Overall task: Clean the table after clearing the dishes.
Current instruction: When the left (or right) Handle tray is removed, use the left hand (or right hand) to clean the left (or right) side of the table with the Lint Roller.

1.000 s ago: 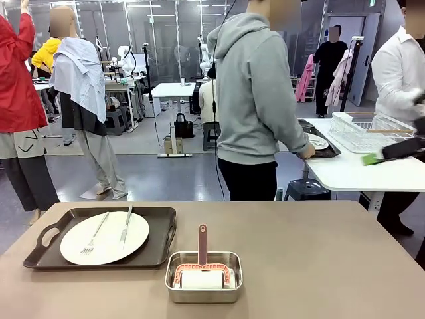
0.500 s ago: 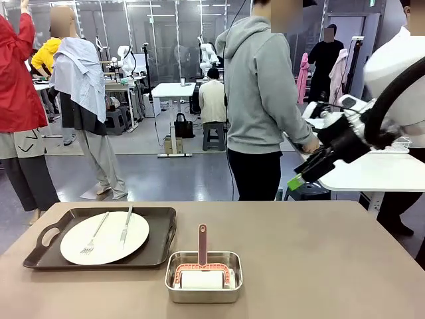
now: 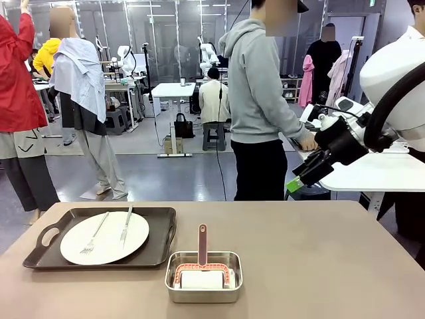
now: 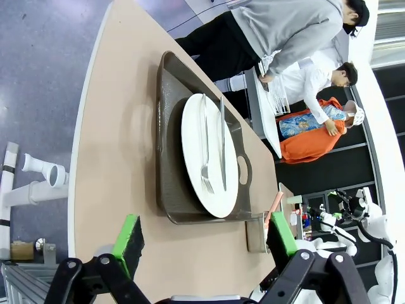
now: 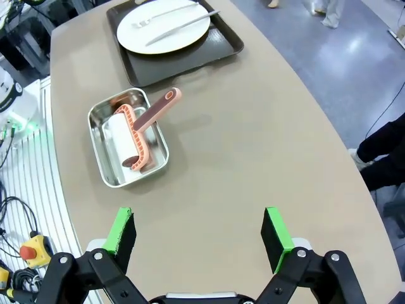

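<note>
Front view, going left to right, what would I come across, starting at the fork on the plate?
fork → knife → steel pan → right gripper

At the left of the table, a tray bears a plate; on it, a fork lies left of a knife. Just right of the tray, nearer the front edge, sits a pan with a roller inside. Behind the table, a person stands beside a smaller table at rear right.
</note>
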`<state>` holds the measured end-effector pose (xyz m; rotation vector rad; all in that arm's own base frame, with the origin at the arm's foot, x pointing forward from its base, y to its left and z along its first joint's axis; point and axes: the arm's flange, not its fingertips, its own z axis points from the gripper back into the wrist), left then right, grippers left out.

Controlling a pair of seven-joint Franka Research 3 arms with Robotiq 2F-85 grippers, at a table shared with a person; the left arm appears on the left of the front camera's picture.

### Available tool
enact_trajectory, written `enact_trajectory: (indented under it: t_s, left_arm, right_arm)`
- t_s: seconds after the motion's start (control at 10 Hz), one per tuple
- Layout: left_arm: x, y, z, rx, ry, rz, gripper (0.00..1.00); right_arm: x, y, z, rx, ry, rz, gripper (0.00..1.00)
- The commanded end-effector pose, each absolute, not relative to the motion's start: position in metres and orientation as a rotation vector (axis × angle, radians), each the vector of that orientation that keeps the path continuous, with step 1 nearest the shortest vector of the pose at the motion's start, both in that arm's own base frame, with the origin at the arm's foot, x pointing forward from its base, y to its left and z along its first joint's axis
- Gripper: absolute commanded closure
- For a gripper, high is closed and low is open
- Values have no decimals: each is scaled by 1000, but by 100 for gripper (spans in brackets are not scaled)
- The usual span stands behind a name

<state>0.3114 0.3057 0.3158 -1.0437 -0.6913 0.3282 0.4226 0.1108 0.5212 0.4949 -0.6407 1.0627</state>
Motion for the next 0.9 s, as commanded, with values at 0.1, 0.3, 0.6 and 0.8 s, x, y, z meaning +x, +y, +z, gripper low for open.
enact_trajectory:
  t_s: [0.1, 0.3, 0.6, 0.8]
  left_arm:
    - [308, 307, 315, -1042, -686, 327, 0]
    - [308, 307, 315, -1042, -686, 327, 0]
    - [308, 307, 315, -1042, -686, 327, 0]
    - [308, 307, 315, -1042, -686, 327, 0]
  right_arm:
    - [421, 117, 523, 504, -626, 1060, 0]
    - [423, 110, 521, 497, -641, 1061, 0]
    - [444, 148, 550, 362, -541, 1397, 0]
    - [459, 191, 565, 296, -442, 1620, 0]
